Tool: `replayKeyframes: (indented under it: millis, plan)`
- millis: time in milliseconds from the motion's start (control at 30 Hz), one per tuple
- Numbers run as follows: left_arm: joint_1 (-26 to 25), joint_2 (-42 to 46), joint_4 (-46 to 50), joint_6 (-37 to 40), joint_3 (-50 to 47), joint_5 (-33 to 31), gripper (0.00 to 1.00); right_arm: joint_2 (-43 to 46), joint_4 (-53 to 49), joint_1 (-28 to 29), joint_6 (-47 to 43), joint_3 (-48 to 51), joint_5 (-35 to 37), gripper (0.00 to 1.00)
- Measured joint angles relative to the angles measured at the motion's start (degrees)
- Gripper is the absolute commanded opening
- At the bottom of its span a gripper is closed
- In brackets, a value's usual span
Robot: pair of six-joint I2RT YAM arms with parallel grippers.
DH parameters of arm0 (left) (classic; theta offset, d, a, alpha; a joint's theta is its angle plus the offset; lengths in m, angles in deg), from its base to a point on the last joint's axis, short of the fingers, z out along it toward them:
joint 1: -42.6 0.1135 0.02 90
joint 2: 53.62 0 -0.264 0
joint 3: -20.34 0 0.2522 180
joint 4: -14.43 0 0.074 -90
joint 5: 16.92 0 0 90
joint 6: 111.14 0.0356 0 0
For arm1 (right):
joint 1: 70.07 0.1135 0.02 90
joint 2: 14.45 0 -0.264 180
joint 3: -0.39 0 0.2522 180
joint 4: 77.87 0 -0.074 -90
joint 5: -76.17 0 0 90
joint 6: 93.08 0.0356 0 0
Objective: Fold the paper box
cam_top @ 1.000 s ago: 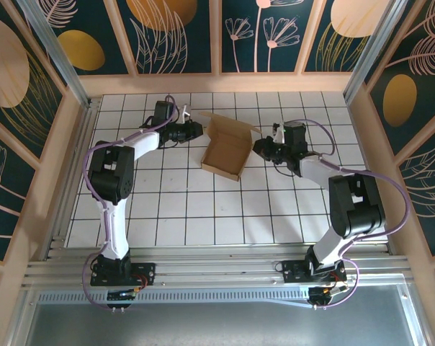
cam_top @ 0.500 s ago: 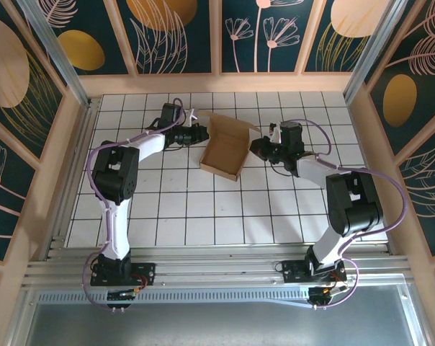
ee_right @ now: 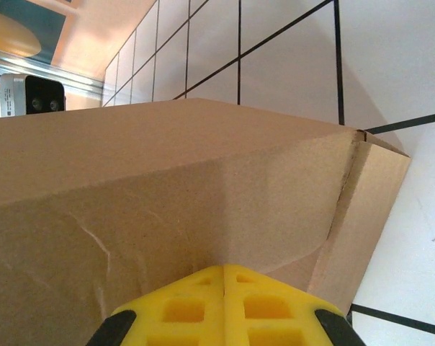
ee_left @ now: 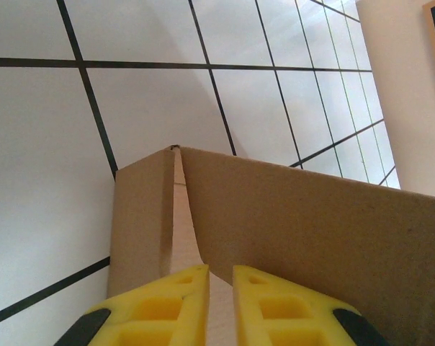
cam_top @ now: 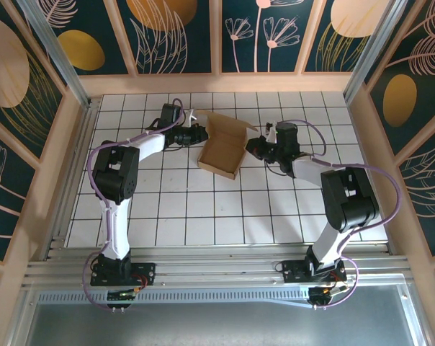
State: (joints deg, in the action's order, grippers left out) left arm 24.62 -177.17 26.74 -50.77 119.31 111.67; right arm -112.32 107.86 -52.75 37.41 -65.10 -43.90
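Note:
The paper box [cam_top: 223, 150] is a shallow brown cardboard tray with its lid flap raised at the back, lying on the tiled table. My left gripper [cam_top: 202, 134] is at the tray's back left corner. In the left wrist view its yellow fingers [ee_left: 181, 306] stand a narrow slit apart, with a pale cardboard edge of the box [ee_left: 311, 231] running into the slit. My right gripper [cam_top: 250, 147] is at the tray's right side. In the right wrist view that gripper [ee_right: 225, 288] is shut with nothing between its fingers, and their tips press against the brown box wall [ee_right: 167, 180].
The white tiled table [cam_top: 203, 209] is ringed by a low wooden rim [cam_top: 225, 83] and patterned panels. Bare tiles stretch in front of the box toward the arm bases. The left wrist's white camera housing [ee_right: 27, 94] shows beyond the box wall.
My right gripper has slid left up against the box's right wall, and the box has shifted slightly left. The left forearm and its gripper shifted a little right and toward the front, up to the corner.

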Motion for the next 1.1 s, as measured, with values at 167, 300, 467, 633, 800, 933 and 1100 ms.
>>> replayKeyframes:
  millis: [167,300,467,633,800,933,1100]
  plan:
    - [0.02,0.02,0.00,0.07,-0.02,-0.09,0.16,-0.46,1.68,0.44,0.83,0.46,0.00,0.06]
    - [0.02,0.02,0.02,0.28,0.00,-0.09,0.16,-0.57,2.29,0.48,1.09,0.63,0.00,0.07]
    - [0.02,0.02,0.00,0.48,0.00,-0.09,0.16,-0.83,3.15,0.48,2.08,0.81,-0.02,0.07]
    - [0.02,0.02,0.02,0.48,0.00,-0.09,0.16,-1.64,4.63,0.48,2.97,0.81,-0.22,0.07]
    - [0.02,0.02,0.15,0.48,-0.02,-0.11,0.16,-2.47,4.83,0.52,3.61,0.81,-0.46,0.07]
    - [0.02,0.02,0.24,0.50,-0.02,-0.11,0.16,-2.71,4.72,0.70,3.50,0.87,-0.37,0.07]
    - [0.02,0.02,0.28,1.05,-0.17,-0.72,0.16,-2.71,4.63,0.96,2.91,1.79,0.24,0.07]
